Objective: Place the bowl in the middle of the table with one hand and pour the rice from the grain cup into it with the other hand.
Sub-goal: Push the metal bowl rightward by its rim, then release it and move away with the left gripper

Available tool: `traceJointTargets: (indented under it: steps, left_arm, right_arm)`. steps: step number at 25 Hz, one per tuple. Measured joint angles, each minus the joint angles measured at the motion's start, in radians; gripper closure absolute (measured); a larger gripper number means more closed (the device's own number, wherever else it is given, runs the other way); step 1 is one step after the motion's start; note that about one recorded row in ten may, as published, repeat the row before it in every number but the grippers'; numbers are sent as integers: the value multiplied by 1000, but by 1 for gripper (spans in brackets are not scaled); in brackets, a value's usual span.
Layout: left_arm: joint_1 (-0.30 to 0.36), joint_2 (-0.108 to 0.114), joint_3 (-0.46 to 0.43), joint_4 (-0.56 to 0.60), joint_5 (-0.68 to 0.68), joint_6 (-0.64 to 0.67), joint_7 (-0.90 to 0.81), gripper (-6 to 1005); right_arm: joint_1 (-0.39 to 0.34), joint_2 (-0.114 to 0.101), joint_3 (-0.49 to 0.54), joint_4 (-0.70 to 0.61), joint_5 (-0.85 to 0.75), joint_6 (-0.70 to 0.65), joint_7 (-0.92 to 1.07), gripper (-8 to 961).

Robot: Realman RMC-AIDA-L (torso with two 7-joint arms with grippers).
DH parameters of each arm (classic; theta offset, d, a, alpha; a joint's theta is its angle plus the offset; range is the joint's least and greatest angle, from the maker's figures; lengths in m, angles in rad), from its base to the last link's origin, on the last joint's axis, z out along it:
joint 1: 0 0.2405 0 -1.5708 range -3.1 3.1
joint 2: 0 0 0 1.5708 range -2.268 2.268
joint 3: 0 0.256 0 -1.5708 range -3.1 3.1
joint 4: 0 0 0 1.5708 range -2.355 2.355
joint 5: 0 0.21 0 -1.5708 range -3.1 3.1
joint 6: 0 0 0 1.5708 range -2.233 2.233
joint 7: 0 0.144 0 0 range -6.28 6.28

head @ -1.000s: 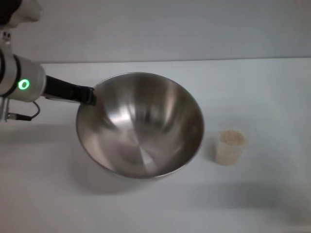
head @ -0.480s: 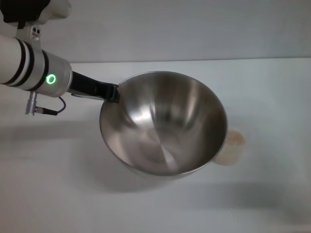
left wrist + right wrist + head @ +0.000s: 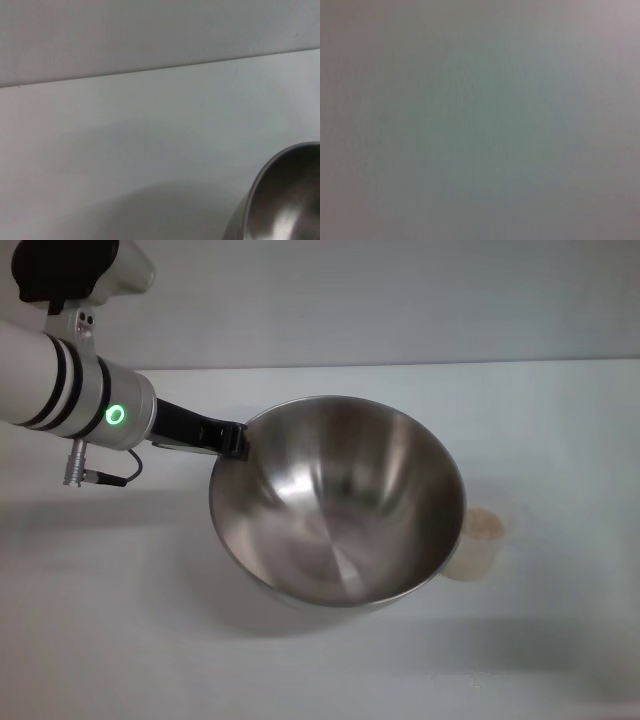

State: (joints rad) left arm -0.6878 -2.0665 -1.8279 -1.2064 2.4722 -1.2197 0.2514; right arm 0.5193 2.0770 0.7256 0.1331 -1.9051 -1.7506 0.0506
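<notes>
1. The left tool (image 3: 237,440), black-fingered at the end of a white arm with a glowing green ring light, is clamped on the far-left rim of the bowl (image 3: 335,502) in the head view.
2. The bowl, a wide shiny steel one, sits tilted, its mouth tipped toward the camera, over the middle of the white counter (image 3: 120,620); a soft shadow spreads beneath it on the counter's surface.
3. Whether the bowl's base touches the counter or is held just above it cannot be told.
4. The inside of the bowl shows only brushed metal and reflections.
5. The cup (image 3: 477,543), small and translucent, stands upright on the counter just to the right of the bowl, its left side partly hidden behind the bowl's rim.
6. Rice (image 3: 486,525), a pale cream mass, fills the cup up to about the top.
7. The left wrist view shows a curved section of the bowl's rim (image 3: 280,200) in one corner, with bare counter and a grey wall (image 3: 150,35) beyond it.
8. The right tool appears in no view; the right wrist view shows only a plain grey-green surface with nothing that can be made out.
</notes>
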Motion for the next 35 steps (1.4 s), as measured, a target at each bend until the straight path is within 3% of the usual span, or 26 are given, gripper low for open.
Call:
traceJointTargets:
  steps: [35]
  left_arm:
    - [-4,0,13,95,6,88,49,955]
  right_arm:
    - [-7,2,-2,2,-2,-11,0,428]
